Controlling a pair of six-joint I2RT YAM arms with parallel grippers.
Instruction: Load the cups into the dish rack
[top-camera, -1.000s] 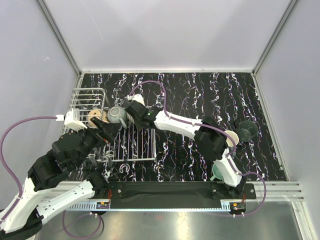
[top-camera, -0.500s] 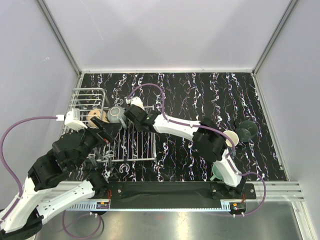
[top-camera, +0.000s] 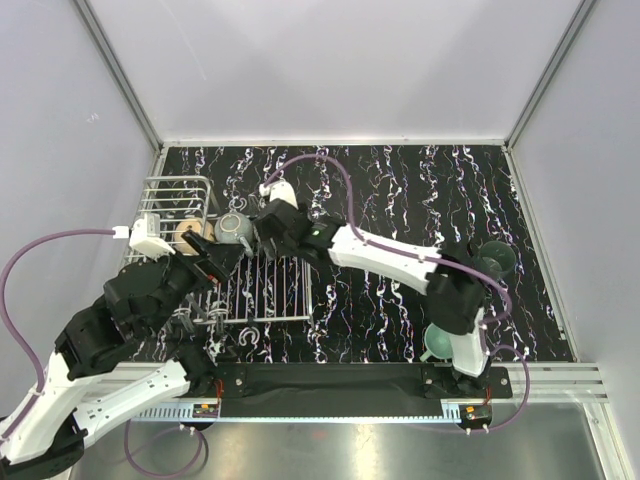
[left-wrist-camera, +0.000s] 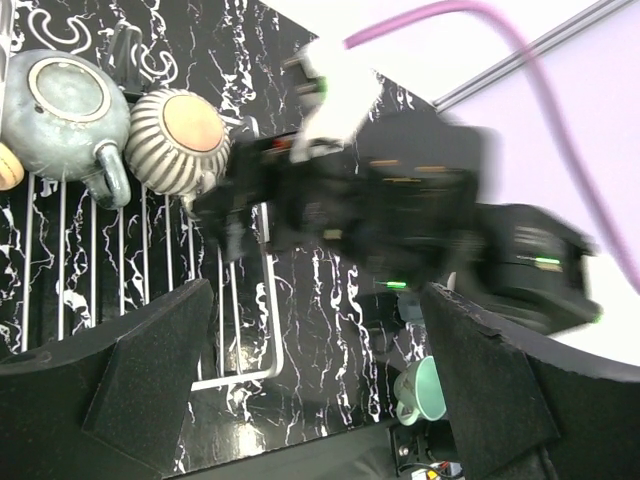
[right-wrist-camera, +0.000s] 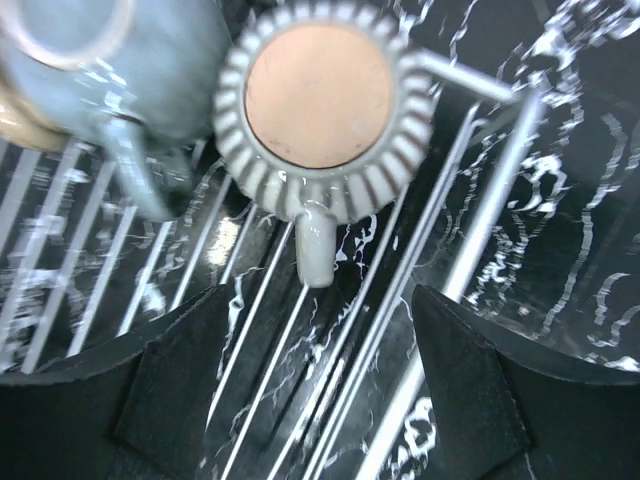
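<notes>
r hand (right-wrist-camera: 318, 325) wide, just off ribbed cup (right-wrist-camera: 318, 95) on rack (right-wrist-camera: 456, 265); l hand (left-wrist-camera: 315, 300) wide.

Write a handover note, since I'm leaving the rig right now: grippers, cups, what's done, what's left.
Left gripper: open, empty, over the dish rack.
Right gripper: open, empty, above the ribbed cup.
Done: ribbed cup and grey-teal cup bottom-up on the rack's flat grid, peach cup beside them.
Left: mint cup at the table's near right edge, dark teal cup further back.
</notes>
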